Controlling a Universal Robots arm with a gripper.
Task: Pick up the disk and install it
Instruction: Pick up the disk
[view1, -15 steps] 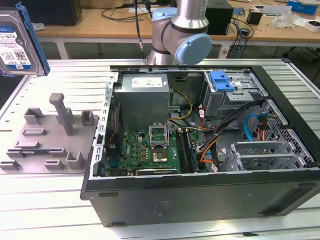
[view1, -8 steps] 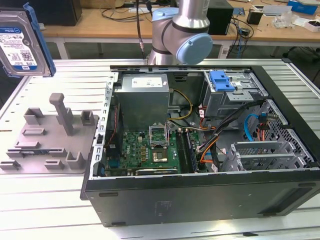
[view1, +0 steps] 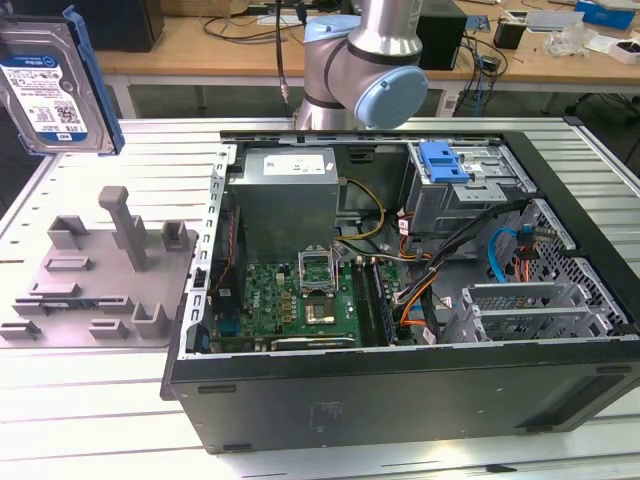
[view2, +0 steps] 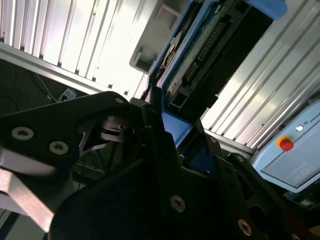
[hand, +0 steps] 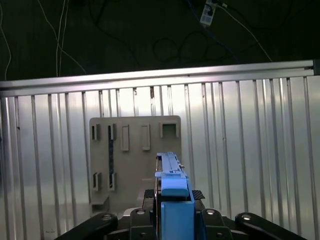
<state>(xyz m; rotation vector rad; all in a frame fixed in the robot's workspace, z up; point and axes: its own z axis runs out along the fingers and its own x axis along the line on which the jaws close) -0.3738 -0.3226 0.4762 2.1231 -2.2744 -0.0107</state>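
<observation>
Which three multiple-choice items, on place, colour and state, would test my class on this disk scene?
1. Where is the disk? A aloft above the grey fixture plate; B resting on it; C beneath it.
2. What colour is the disk's frame? A red; B green; C blue.
3. The end effector is: A open; B shut on the disk; C shut on nothing.
Answers: 1 A, the exterior view shows it hanging clear above the plate. 2 C, blue edging shows in both wrist views. 3 B, the first wrist view shows the frame clamped.
</observation>
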